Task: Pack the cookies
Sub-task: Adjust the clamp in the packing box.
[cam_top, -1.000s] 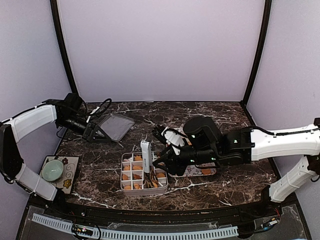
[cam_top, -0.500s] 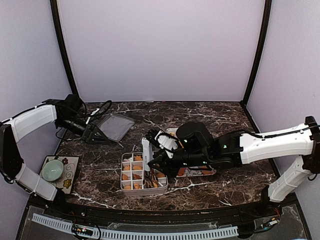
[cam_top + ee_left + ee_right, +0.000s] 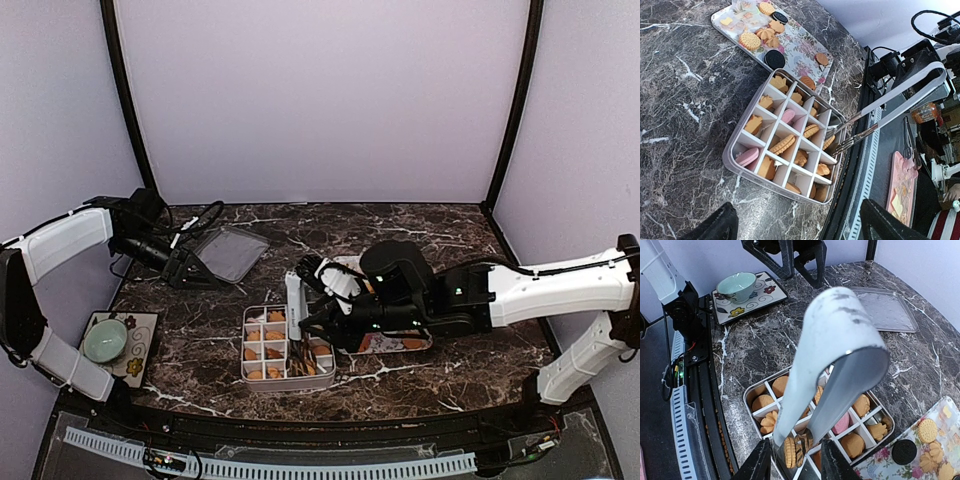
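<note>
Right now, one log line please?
right gripper: grips silver metal tongs | tongs: pinch round golden cookie at white divided box | left gripper: open

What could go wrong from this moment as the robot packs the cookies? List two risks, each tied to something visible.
1. The right end effector holds the metal tongs, whose tips pinch a ridged cookie edge-on; it could slip or crack.
2. The tips sit low over the divided box, whose cells mostly hold cookies already; the tongs may snag a divider or drop it into a filled cell.
</note>
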### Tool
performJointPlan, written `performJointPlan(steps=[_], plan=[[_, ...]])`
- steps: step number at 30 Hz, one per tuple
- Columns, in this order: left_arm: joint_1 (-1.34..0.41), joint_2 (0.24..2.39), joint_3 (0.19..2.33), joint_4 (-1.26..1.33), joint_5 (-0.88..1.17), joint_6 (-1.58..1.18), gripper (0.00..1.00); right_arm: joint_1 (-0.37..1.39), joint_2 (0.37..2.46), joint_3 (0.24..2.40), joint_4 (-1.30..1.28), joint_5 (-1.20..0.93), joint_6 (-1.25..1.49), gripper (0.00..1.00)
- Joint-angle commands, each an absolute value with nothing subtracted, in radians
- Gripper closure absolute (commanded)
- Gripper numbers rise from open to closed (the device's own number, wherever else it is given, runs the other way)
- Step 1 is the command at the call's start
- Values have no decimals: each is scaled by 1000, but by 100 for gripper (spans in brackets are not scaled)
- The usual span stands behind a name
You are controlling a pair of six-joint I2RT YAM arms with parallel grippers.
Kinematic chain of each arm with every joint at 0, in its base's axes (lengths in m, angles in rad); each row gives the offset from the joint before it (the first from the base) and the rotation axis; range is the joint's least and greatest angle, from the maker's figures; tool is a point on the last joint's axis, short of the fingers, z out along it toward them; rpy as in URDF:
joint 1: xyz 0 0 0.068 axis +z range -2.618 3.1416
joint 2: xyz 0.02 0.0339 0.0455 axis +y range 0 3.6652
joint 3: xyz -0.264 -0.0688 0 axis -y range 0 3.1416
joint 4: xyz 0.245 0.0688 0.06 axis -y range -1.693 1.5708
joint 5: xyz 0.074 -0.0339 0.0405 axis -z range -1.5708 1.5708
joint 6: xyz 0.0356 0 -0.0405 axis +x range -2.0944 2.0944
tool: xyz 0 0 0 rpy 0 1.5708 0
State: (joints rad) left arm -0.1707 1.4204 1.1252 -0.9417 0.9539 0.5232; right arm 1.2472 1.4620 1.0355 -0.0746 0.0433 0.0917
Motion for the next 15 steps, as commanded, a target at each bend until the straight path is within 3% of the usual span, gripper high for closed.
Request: performJointPlan(steps=[1, 15], plan=[[-170, 1417, 1147, -986, 974, 552, 14, 1241, 1359, 977, -44, 30, 132, 65], [-170, 1414, 1158, -998, 990, 559, 15, 1146, 1417, 955, 10, 42, 133, 66]])
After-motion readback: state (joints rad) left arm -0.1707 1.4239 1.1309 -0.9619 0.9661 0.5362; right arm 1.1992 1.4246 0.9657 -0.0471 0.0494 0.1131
